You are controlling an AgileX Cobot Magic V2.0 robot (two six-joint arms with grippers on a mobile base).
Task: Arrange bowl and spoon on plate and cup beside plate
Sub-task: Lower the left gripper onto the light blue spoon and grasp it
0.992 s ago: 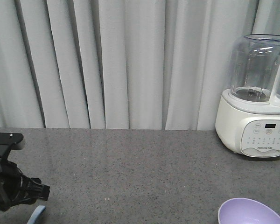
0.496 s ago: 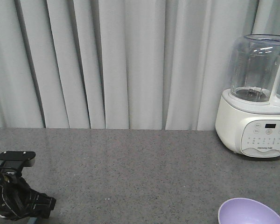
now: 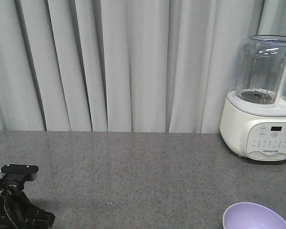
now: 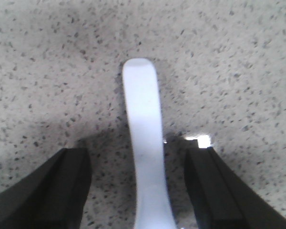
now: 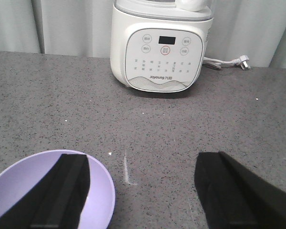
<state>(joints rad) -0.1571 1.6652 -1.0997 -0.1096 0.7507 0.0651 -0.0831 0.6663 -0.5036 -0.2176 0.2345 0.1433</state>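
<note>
1. Fingers of the left gripper are spread wide, low over the grey speckled counter. In the front view the black left arm sits at the near left corner.
2. Between those 2 fingers lies the spoon, pale blue and flat on the counter, its handle end pointing away from the wrist camera. A gap shows on each side, so neither finger touches it. Its scoop end is out of frame.
3. Behind the counter's far edge hangs a pleated grey curtain.
4. At the near right stands the bowl, lavender and upright on the counter, cut off by the frame's lower edge and well apart from the left arm.
5. Over it, the right gripper has its fingers spread with bare counter and the bowl's right edge showing between them. One finger overlaps the bowl's rim in the wrist view; whether they touch, I cannot tell.
6. Far right, a white blender with a clear jug stands by the curtain, its plug lying beside it.
</note>
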